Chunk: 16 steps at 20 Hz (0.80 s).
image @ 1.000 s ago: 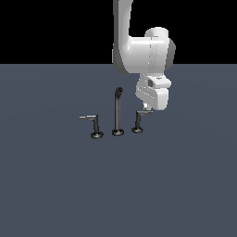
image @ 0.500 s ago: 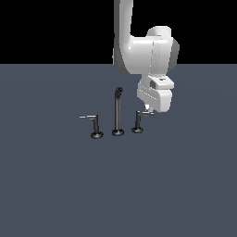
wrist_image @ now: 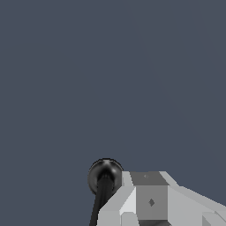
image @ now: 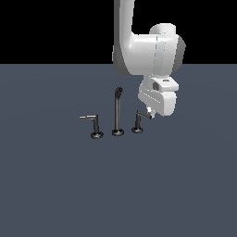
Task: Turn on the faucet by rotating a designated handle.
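Robot gripper (image: 149, 112) at the tip of the faucet's (image: 118, 112) right-hand handle (image: 140, 121).

The faucet stands on a flat grey floor (image: 55, 185); its tall spout rises in the middle, a twin handle (image: 92, 125) stands just beside the spout on the exterior view's left with its arm jutting away from the spout, and the handle to be turned stands just beside the spout on the exterior view's right, its short arm pointing away from the spout toward the gripper; the white arm (image: 148, 55) hangs down above and behind that handle, and the gripper sits right at the arm's pale tip, though contact cannot be made out; whether the fingers are spread or closed cannot be told; in the wrist view the handle (wrist_image: 105, 176) shows as a dark round base with a rod, tight against the pale gripper body (wrist_image: 150, 198).
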Motion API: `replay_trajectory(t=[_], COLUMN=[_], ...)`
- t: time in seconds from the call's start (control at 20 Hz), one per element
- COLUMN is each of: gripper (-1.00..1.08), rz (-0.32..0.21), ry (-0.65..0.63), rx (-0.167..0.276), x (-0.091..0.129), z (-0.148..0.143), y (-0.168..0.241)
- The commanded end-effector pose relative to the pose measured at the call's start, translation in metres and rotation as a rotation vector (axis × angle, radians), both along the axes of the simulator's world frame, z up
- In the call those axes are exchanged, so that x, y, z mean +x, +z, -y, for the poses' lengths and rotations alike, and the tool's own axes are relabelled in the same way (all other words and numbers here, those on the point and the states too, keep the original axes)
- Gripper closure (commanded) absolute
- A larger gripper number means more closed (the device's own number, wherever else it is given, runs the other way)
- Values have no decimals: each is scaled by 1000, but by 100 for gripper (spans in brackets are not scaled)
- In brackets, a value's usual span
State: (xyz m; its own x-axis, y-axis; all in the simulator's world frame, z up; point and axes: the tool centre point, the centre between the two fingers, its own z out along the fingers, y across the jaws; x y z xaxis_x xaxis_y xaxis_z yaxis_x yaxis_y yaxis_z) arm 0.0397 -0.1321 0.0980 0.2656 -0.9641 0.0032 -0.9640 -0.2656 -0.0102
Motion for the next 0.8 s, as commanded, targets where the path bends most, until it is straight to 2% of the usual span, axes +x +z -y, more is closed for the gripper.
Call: replay_trajectory(t=[0.0,0.75], gripper=[108,108], rz=[0,-10], ry=[0,-6], rx=[1,0], x=[0,-39], z=[0,-31], y=[0,0])
